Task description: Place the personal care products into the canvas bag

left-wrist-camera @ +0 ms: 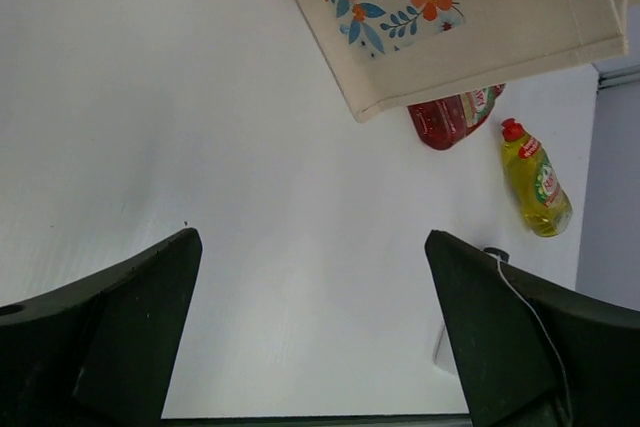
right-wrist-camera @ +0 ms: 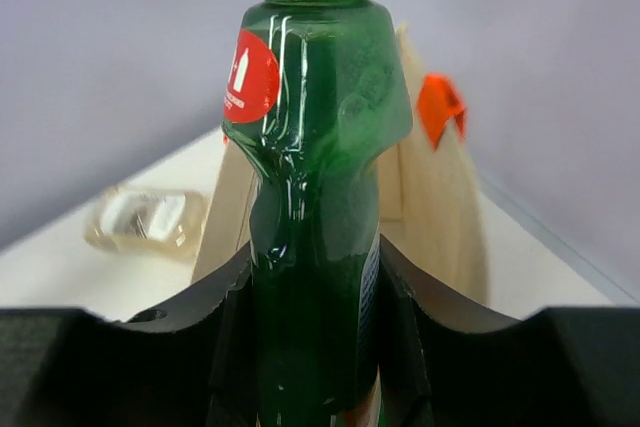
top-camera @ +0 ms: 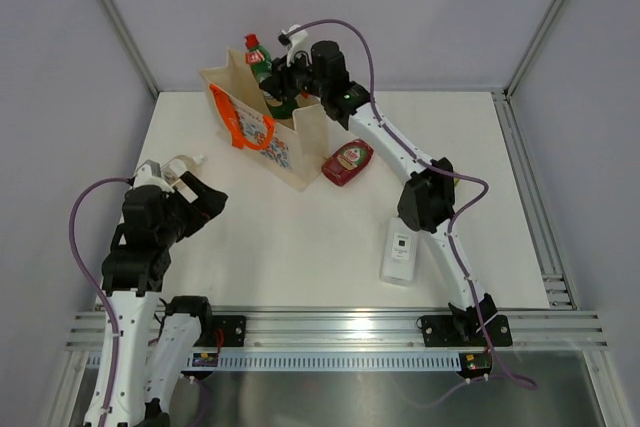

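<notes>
Holding the green bottle (top-camera: 264, 69) by its waist, our right jaws are clamped shut on it over the bag (top-camera: 308, 147) at 11 o'clock on the tabletop (top-camera: 300, 247). The bottle's long axis runs roughly upright, cap up, base at the bag's open mouth, so we judge it should go straight down. Our left jaws gape wide and empty at 8 o'clock, well apart.

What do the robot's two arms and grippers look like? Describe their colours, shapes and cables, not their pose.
Both the left arm and right arm have white links joined by bulky black joints. A purple cable loops along each. The left gripper and right gripper have broad, matte black fingers with curved inner edges. A small green light glows near the right wrist.
</notes>
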`<action>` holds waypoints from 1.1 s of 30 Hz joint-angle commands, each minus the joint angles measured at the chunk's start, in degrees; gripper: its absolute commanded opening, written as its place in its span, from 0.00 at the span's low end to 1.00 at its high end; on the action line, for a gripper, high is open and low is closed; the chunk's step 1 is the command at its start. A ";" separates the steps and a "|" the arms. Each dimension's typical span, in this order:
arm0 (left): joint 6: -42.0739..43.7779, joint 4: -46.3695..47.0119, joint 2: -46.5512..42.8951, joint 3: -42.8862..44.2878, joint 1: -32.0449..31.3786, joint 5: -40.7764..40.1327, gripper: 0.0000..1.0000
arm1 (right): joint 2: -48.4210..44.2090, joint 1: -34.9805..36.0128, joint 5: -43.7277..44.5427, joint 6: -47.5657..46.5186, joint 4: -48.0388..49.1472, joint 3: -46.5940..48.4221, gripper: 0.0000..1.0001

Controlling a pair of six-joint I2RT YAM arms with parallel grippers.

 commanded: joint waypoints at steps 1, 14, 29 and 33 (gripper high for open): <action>2.87 -1.78 2.66 3.92 0.38 -7.35 0.99 | -7.38 3.01 -0.85 -13.18 9.77 -4.34 0.34; 13.72 -2.85 18.73 11.14 5.98 -20.11 0.99 | -6.50 3.01 0.56 -21.54 -7.89 1.43 0.99; 32.41 10.87 42.83 18.78 11.81 -11.57 0.99 | -33.20 -6.30 -36.91 -29.24 -27.57 -21.29 0.99; 52.77 13.30 43.54 13.54 11.89 -15.17 0.99 | -42.17 -8.59 -43.21 -45.41 -35.92 -39.99 0.99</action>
